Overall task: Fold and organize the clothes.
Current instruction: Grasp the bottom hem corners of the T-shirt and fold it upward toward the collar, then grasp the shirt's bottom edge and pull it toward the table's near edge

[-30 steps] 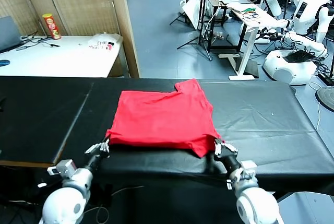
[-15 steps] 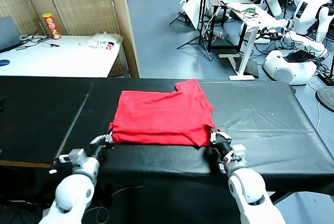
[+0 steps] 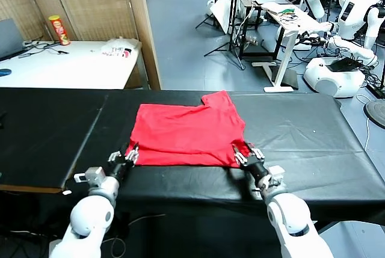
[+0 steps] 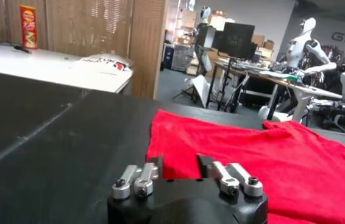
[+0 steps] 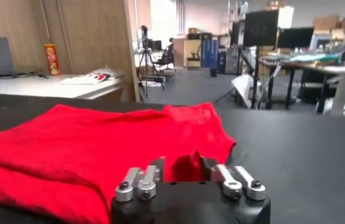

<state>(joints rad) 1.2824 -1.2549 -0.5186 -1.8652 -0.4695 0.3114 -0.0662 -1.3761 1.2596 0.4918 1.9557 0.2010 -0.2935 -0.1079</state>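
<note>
Item: one red T-shirt (image 3: 187,136), soft matte cotton, plain side up, lying as a roughly rectangular fold on the black table (image 3: 313,132), with one sleeve flap sticking out at its far right corner. Its long axis runs left to right across the table, and its near hem lies just ahead of both grippers. I have my left gripper (image 3: 124,157) at the near left corner and my right gripper (image 3: 247,154) at the near right corner, each about equally close to its own corner. Both sets of jaws stand spread wide and hold nothing; in the wrist views the metal fingers straddle the cloth edge without pinching it. The table covering is smooth, dark and slightly glossy, with faint creases. The cloth shows a doubled layer along the near edge, thick and rounded rather than sharp. Beyond, on the white table (image 3: 66,65): a red crisp tube (image 3: 58,29) and a white plastic bag.
</note>
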